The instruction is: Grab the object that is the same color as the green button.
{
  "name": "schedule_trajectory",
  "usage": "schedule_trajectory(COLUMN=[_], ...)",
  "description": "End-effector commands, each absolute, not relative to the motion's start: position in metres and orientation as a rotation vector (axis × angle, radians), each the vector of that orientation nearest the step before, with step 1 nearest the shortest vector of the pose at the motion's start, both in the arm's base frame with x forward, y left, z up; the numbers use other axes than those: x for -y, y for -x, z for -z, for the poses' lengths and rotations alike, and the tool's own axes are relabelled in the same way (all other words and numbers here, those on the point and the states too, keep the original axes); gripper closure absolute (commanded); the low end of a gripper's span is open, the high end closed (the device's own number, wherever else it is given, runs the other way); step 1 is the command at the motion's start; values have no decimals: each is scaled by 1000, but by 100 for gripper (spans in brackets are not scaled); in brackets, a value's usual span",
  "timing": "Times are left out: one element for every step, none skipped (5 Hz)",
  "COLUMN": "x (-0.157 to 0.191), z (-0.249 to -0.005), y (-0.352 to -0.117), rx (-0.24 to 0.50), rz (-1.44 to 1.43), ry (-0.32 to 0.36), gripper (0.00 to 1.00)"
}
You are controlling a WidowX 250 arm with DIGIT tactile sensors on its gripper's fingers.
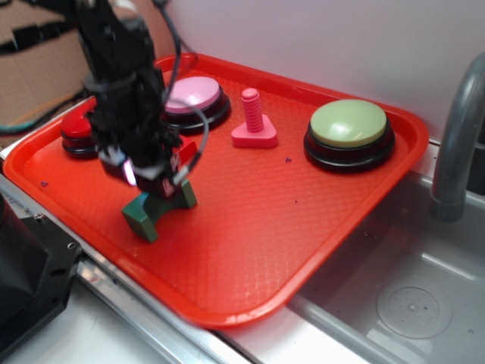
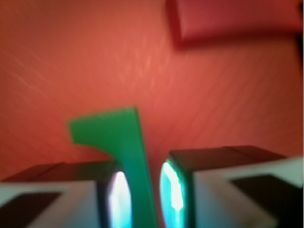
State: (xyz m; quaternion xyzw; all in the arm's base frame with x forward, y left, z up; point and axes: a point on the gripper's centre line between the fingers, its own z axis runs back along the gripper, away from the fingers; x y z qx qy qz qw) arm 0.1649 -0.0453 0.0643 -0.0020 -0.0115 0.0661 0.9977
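A big red plastic tray (image 1: 303,227) lies beside a grey metal sink (image 1: 424,296). On the tray's far side sits a round pale green dome button on a black base (image 1: 348,130). Left of it stand a pink-domed button (image 1: 195,97) and a small pink bolt on a triangle base (image 1: 253,121). The black end effector (image 1: 157,184) is low over the near left part of the tray (the wrist view is blurry), its two fingers closing on the small dark green arch block (image 2: 124,156) between them.
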Motion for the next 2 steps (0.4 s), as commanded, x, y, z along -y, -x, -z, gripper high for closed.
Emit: schedule_trajectory(x=[49, 44], z=[-149, -126], y=[-177, -179], rx=[101, 64], rz=[-57, 4], ry=[27, 40], gripper=[100, 0])
